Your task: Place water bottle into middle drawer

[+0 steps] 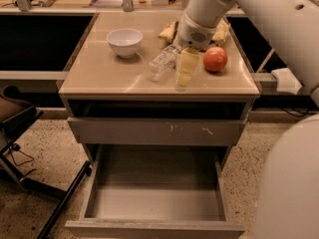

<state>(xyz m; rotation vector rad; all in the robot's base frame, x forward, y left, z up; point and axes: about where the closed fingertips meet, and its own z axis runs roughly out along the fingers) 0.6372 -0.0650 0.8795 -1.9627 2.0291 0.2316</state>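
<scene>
One gripper [182,82] is hanging over the cabinet top [99,76], pointing down near the front edge; it is sitting between the bottle [160,64] and the apple [215,59], just right of the bottle; whether it is touching the bottle I cannot tell; whether it is open or closed I cannot tell either.

The white arm [259,14] is stretching in from the upper right; it is covering the middle of a snack bag [168,32] at the back of the top.

The bottle is lying on its side on the top, set diagonally, cap end toward the back right, base toward the front left; it is resting apart from the drawer, well above it.

A white bowl [124,41] is standing upright to the bottle's back left, near it but not touching; the apple is sitting close to the right edge.

The middle drawer [154,203] is standing pulled out at the bottom, its grey floor showing; directly above it a scratched drawer front [154,132] is sitting closed.

A dark chair [15,118] is standing at the left on the speckled floor [45,148].
</scene>
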